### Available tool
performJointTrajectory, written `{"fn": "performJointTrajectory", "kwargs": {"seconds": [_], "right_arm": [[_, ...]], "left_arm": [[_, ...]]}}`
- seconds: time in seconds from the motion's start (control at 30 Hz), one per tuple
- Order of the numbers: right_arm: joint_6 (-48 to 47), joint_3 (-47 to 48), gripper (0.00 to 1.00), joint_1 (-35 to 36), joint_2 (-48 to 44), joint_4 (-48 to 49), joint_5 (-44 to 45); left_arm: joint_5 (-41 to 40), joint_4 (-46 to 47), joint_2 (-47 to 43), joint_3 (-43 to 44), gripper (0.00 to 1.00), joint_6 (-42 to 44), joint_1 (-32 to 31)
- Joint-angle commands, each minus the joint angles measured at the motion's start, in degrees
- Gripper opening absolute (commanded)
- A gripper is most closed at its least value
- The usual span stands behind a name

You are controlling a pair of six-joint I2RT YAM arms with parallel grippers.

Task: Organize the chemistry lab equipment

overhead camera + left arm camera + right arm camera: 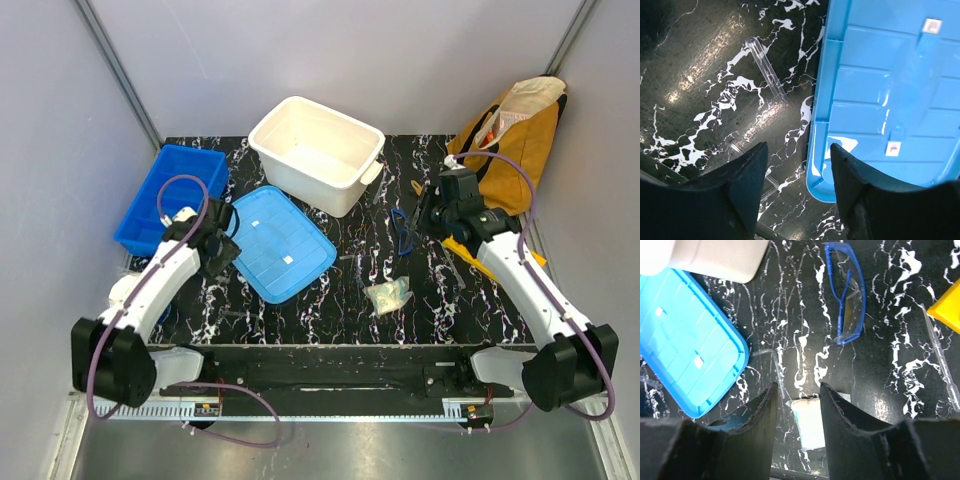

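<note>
My left gripper [222, 245] is open and empty, low over the table at the left edge of a light blue lid [278, 242]; in the left wrist view its fingers straddle the lid's corner [822, 185], with a clear test tube [766, 70] lying to the left. My right gripper [428, 218] is open and empty, above the table. In the right wrist view blue safety glasses [847, 295] lie ahead of it, and a small clear bag with white contents [807, 427] shows between the fingers, below them. A thin clear pipette [940, 357] lies to the right.
A white tub [317, 152] stands at the back centre. A blue bin [170, 197] stands at the left. A brown bag [515, 140] sits at the back right. A yellow object [470, 252] lies under the right arm. The bag also shows in the top view [387, 295].
</note>
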Motion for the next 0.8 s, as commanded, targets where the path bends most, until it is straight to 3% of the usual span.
{"fn": "performJointTrajectory", "kwargs": {"seconds": [0.0, 0.47, 0.77], "right_arm": [[0.2, 0.5, 0.44, 0.6, -2.7, 3.4, -3.5], [-1.0, 0.9, 0.44, 1.1, -5.4, 5.0, -7.9], [-1.3, 0.0, 0.44, 1.1, -6.5, 4.8, -8.0]], "left_arm": [[-0.1, 2.7, 4.7, 1.9, 0.56, -6.8, 1.4], [-2.1, 9.3, 13.6, -1.3, 0.48, -8.5, 8.2], [-1.1, 12.3, 17.2, -3.6, 0.41, -10.5, 8.3]]}}
